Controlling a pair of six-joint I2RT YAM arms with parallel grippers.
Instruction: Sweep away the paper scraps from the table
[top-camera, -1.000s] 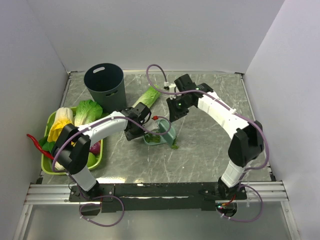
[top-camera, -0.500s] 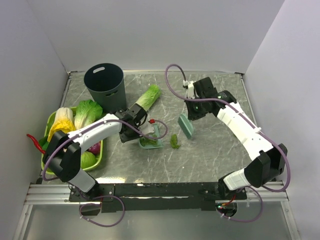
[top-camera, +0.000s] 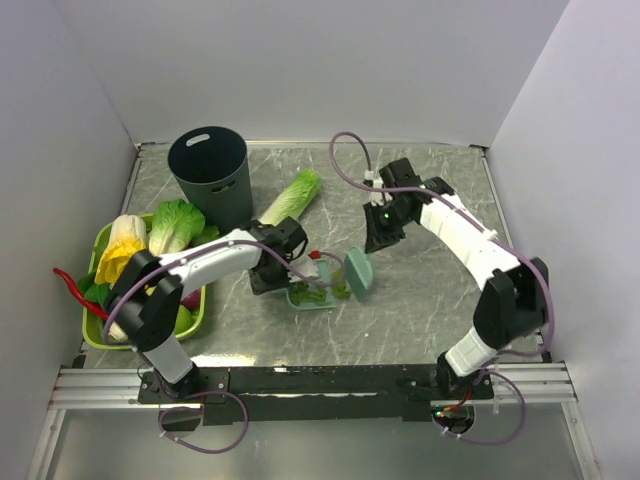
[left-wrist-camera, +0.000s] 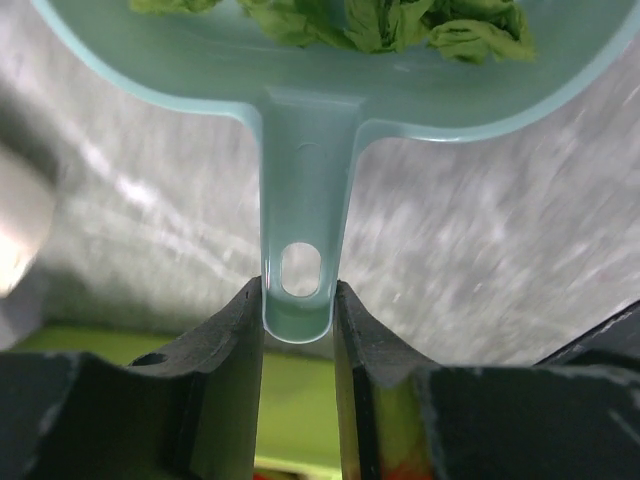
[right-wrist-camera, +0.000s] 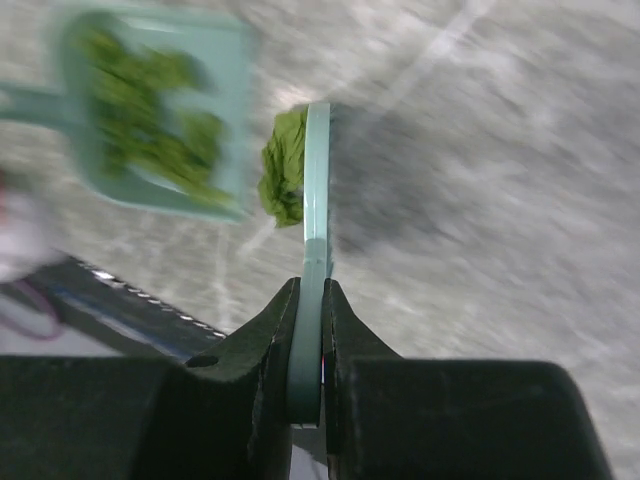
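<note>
My left gripper (top-camera: 272, 272) is shut on the handle of the teal dustpan (top-camera: 312, 293), which lies on the grey marble table (top-camera: 430, 310). In the left wrist view the handle (left-wrist-camera: 300, 230) sits between the jaws of that gripper (left-wrist-camera: 298, 310), and several dark-green paper scraps (left-wrist-camera: 400, 25) lie in the pan. My right gripper (top-camera: 381, 236) is shut on the teal hand brush (top-camera: 358, 275), held right beside the pan's mouth. In the right wrist view this gripper (right-wrist-camera: 310, 300) holds the brush (right-wrist-camera: 317, 190) edge-on, with one scrap (right-wrist-camera: 285, 180) against it, next to the dustpan (right-wrist-camera: 160, 110).
A dark bin (top-camera: 208, 170) stands at the back left. A long pale-green cabbage (top-camera: 293, 195) lies behind the dustpan. A lime-green tray (top-camera: 93, 338) of vegetables sits at the left edge. A red cable tie shows by the pan's handle.
The right arm swept the brush left, pushing the loose scrap up to the pan's mouth. The left gripper shifted the dustpan slightly toward the front to meet it.
</note>
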